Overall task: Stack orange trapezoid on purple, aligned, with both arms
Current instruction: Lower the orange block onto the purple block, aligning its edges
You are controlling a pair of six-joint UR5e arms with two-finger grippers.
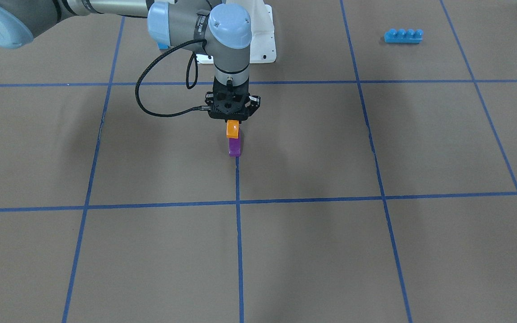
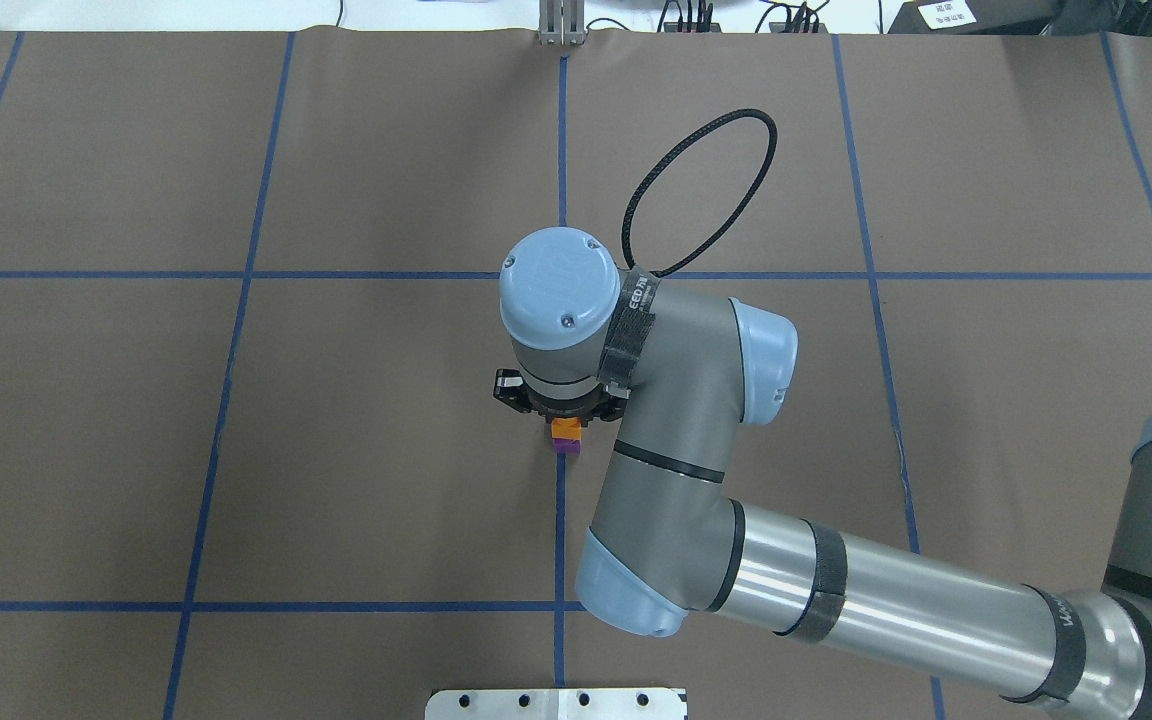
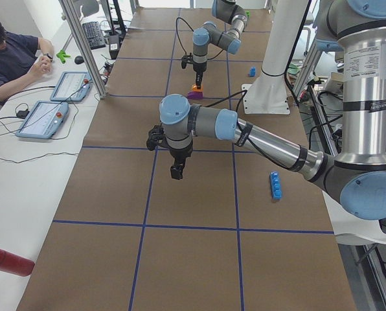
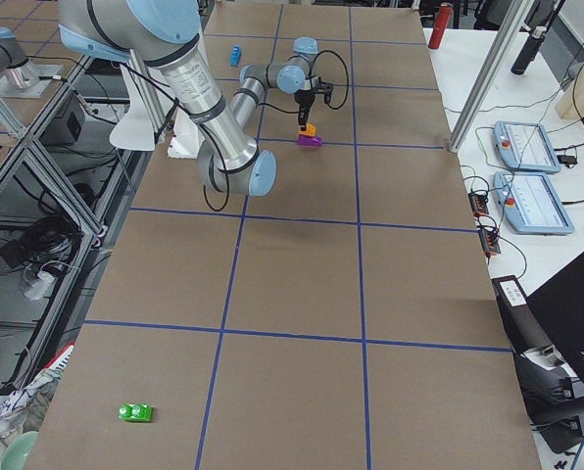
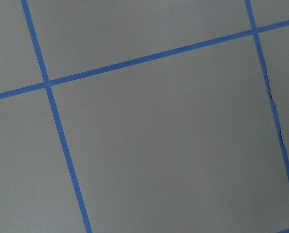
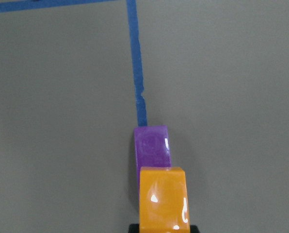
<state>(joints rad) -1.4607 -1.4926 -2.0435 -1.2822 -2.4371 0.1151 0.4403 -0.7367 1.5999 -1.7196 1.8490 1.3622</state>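
Under right gripper (image 1: 234, 121), pinched orange trapezoid (image 1: 233, 130) hangs directly over purple (image 1: 234, 147)

My counter (image 2: 386, 400) is covered in brown paper, ruled into big squares by blue tape lines (image 2: 226, 400). Near its middle the purple brick (image 6: 152, 145) sits on the paper, right on the tape line that runs from 12 to 6 o'clock (12 being straight away from me). From it, a long blue brick (image 1: 403, 36) lies well apart at about 8 o'clock. A green brick (image 4: 135, 412) lies far off at about 4 o'clock, and the white base plate (image 2: 556, 703) stands at 6 o'clock.
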